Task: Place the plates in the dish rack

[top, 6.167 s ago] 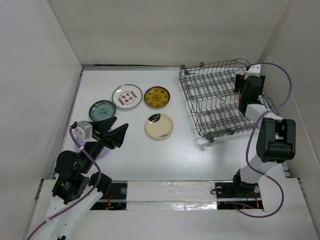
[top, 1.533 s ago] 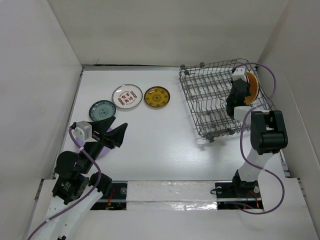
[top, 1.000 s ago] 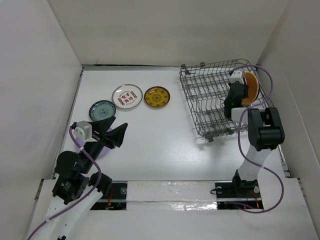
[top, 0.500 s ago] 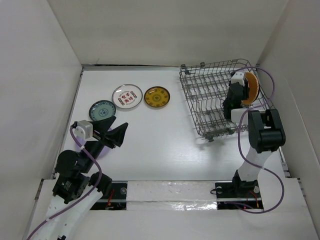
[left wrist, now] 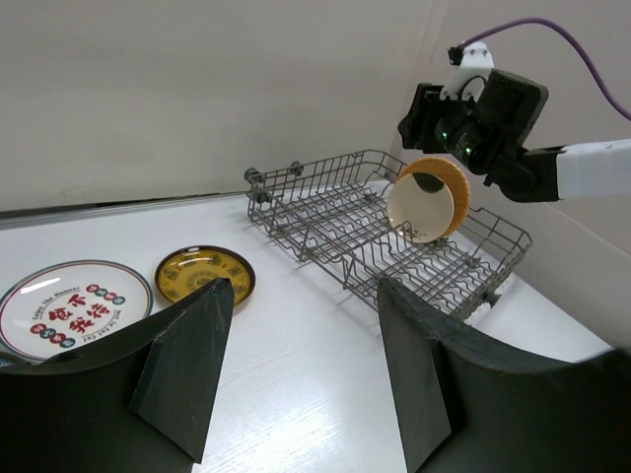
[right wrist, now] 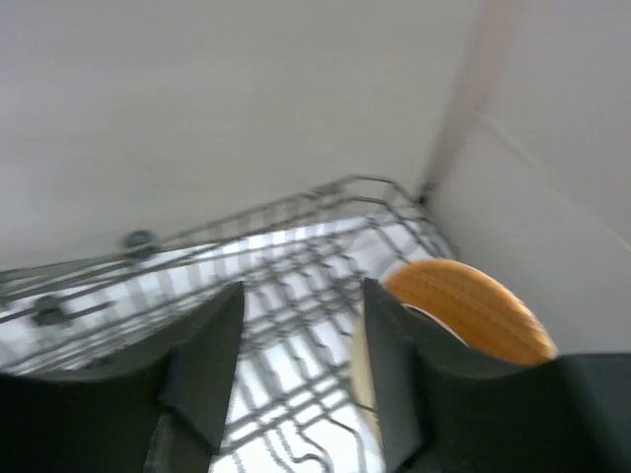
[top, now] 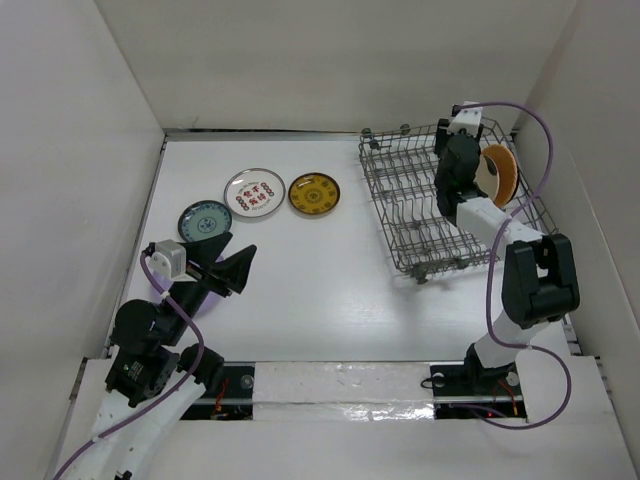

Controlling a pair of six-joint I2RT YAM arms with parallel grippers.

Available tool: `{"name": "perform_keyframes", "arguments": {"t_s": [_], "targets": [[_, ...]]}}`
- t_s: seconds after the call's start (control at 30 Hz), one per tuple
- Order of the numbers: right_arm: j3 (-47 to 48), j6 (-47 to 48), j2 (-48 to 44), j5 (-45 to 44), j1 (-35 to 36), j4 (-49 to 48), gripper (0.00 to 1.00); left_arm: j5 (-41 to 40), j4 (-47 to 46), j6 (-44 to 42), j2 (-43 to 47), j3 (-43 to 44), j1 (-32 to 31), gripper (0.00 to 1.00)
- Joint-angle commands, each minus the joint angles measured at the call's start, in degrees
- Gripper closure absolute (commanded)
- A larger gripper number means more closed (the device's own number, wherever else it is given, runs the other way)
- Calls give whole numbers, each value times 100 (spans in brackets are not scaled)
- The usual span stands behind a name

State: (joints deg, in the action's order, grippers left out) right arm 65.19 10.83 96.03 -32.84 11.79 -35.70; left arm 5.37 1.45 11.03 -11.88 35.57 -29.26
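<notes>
1. The rack [top: 425,205] sits askew on the far right of the worktop [top: 320,300], close to the right wall [top: 600,150].
2. An orange plate [top: 500,174] stands on edge among the tines at the rack's far right end. A cream plate just left of it faces left, toward the other plates.
3. The right fingers [right wrist: 202,370] are spread apart with nothing between them. They hang over the rack's far end, just left of the orange plate and clear of it. In the right wrist view the plate lies outside the gap, beyond the right-hand finger.
4. The right arm [top: 530,280] stretches from its base over the rack. Its purple cable [top: 535,120] loops above the orange plate.
5. Three plates lie flat on the worktop, well left of the rack: a teal plate [top: 205,220], a white plate [top: 254,191] with red marks, and a yellow plate [top: 314,193]. They are near one another but apart, in a line bending toward the left arm.
6. The left fingers [top: 232,268] are wide open and hold nothing. They hover high over the worktop just on the near side of the teal plate, pointing toward the rack.
7. In the left wrist view the white and yellow plates show on the left, and the rack beyond them.
</notes>
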Motion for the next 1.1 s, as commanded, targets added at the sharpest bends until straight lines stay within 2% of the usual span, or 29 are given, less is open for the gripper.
{"name": "perform_keyframes", "arguments": {"t_s": [0.0,0.03,0.1,0.13,0.2,0.3,0.37,0.4,0.43,0.5,0.53,0.57,0.6,0.63,0.7,0.73,0.9,1.0,1.07], "targets": [[564,-670,-207,1032,428,730,50,-18,-347,40,-16,-50,-36,43],[687,-705,-112,1191,560,862,67,-27,-339,40,-42,-50,-36,43],[1266,-810,108,1464,964,1483,85,8,-313,40,-104,-33,-36,43],[1521,-985,257,1491,1096,1809,99,34,-304,40,-104,-24,-36,44],[2161,-1074,767,1605,1509,2529,100,9,-321,31,-52,-41,-36,45],[2463,-1293,1242,1632,1983,2840,100,-53,-321,22,-77,-50,-36,52],[2857,-1627,1601,1562,2142,3103,100,8,-304,22,-104,-42,-36,62],[3024,-1758,1716,1553,2274,3418,99,26,-312,14,-78,-42,-36,65],[3200,-2029,1796,1544,2336,3499,93,35,-321,14,-69,-42,-36,76],[3211,-2268,1945,1614,2423,3457,84,0,-330,13,-69,-50,-36,88],[3237,-2522,2024,1640,2503,3465,72,-9,-313,14,-78,-50,-36,99],[3350,-2664,2121,1640,2503,3491,66,-1,-304,14,-86,-42,-36,100],[3403,-2796,2304,1614,2564,3552,60,34,-304,14,-78,-33,-36,100],[3439,-3154,2385,1527,2565,3553,49,43,-304,5,-60,-33,-36,100],[3247,-3551,2464,1263,2626,3509,42,44,-321,-4,-51,-50,-36,100],[3115,-3927,2465,1254,2626,3422,42,35,-312,-4,-51,-50,-36,100],[2334,-4668,2368,613,2679,3052,41,43,-312,5,-34,-50,-36,100],[2095,-5142,2306,244,2741,3016,41,0,-330,13,-77,-50,-36,91],[2094,-5494,2385,103,2741,3104,43,61,-312,14,-104,-42,-36,81]]}}
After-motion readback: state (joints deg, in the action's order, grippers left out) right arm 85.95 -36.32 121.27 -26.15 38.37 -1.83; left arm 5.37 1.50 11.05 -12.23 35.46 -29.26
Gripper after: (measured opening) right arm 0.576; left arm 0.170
